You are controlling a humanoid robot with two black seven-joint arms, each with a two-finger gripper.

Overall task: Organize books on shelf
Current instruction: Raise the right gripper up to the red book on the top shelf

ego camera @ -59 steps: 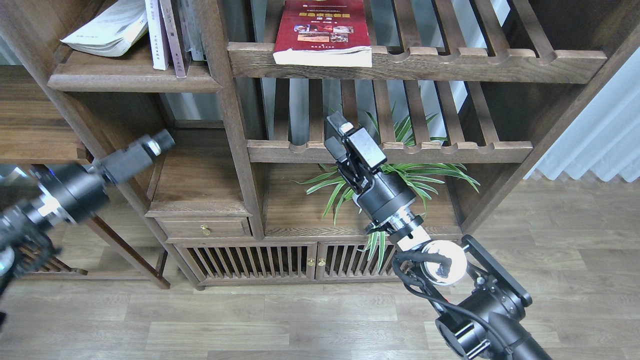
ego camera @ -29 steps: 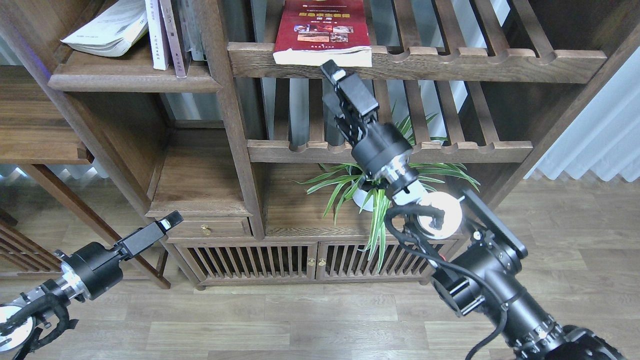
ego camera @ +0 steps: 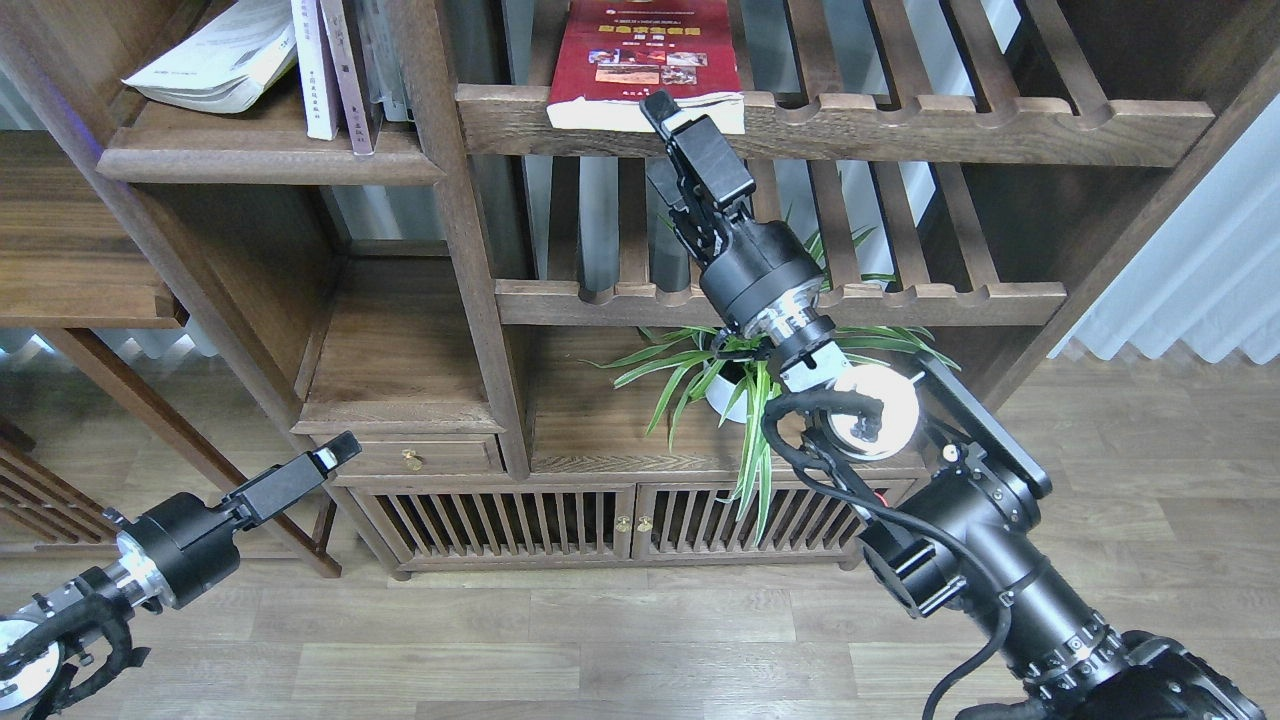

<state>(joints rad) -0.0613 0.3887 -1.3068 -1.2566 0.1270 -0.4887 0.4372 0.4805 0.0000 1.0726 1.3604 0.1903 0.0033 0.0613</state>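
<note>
Since a second ago our right gripper (ego camera: 668, 112) has risen to the dark red book (ego camera: 645, 60) lying on the slatted rack (ego camera: 900, 125) at twelve o'clock, finger state unclear, and a hard nudge could tip it off.

Dark wood, one red cover, black arms

The bookcase (ego camera: 470, 250) is dark brown with visible grain; at 12 o'clock a dark red book (ego camera: 640, 50) carries yellow lettering, small photos and off-white page edges. At 11 o'clock, white and mauve books (ego camera: 330, 70). The plant (ego camera: 740, 360) has green, pale-striped leaves. Both arms are black with silver rings. The floor (ego camera: 600, 640) is grey-brown planks.
</note>
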